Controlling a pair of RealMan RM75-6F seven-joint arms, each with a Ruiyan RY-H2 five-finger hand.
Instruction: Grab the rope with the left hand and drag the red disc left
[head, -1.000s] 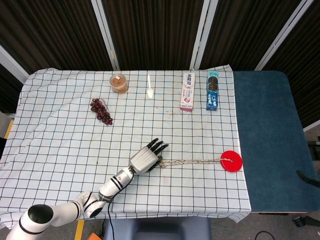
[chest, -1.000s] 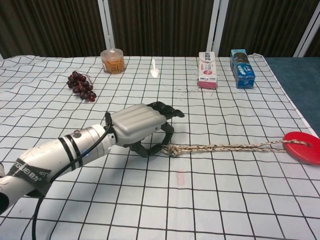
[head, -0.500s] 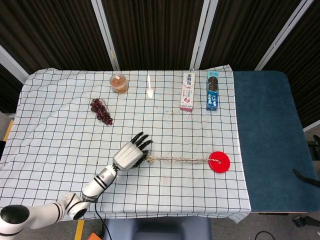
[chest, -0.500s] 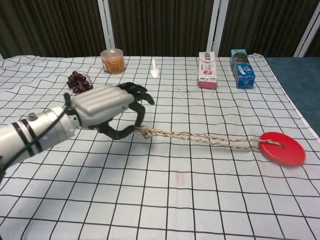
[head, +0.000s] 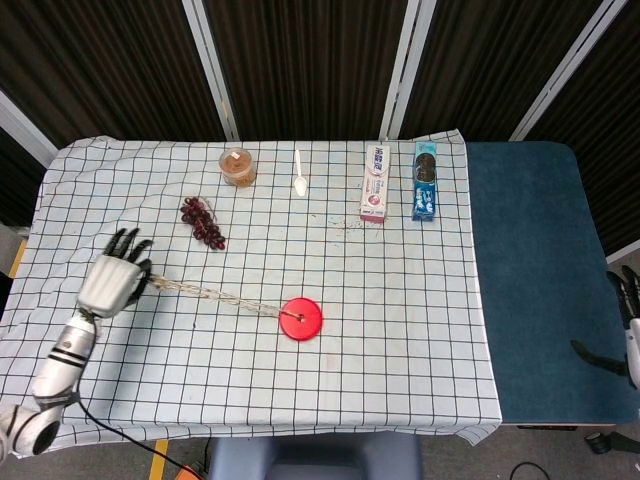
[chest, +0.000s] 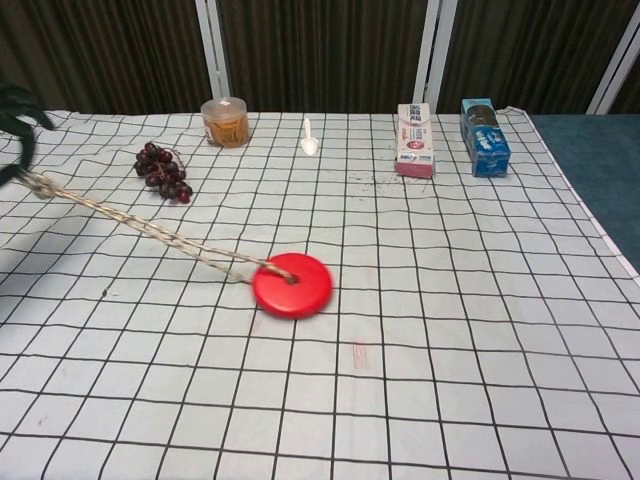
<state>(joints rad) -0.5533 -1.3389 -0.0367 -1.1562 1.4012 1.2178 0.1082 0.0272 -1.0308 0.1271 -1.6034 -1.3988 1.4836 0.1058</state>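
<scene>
Gripping one rope (head: 215, 296): left hand (head: 112, 280).

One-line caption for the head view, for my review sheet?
Left hand near the table's left edge holds the rope, stretched straight to the red disc on the checkered cloth.

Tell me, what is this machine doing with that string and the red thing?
The robot's left hand grips one end of a rope near the left edge of the checked tablecloth. The rope runs taut to a red disc tied at its other end, which now lies near the middle of the table, below the grapes. The right hand shows only at the far right edge, touching nothing.
</scene>
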